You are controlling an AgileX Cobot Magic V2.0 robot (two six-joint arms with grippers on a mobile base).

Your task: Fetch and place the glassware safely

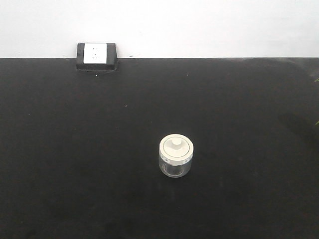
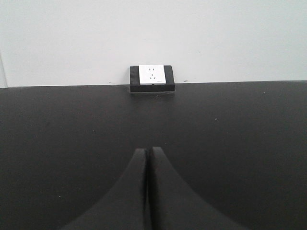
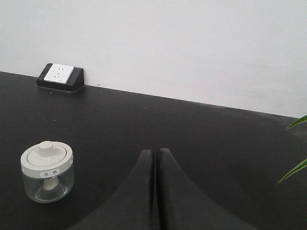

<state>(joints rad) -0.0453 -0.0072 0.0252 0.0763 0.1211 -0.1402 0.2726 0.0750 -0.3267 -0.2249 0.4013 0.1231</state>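
A squat clear glass jar (image 1: 175, 156) with round cream knobbed lid stands mid-table (image 1: 75, 149) on matte black; left gripper (image 2: 148, 151) and right gripper (image 3: 156, 152) fingers pressed together, holding nothing

My front view looks down on the black table (image 1: 75, 164). Both wrist views sit low, facing the wall: all three share the socket box (image 1: 96, 56); front and right also share the jar (image 3: 47, 171).
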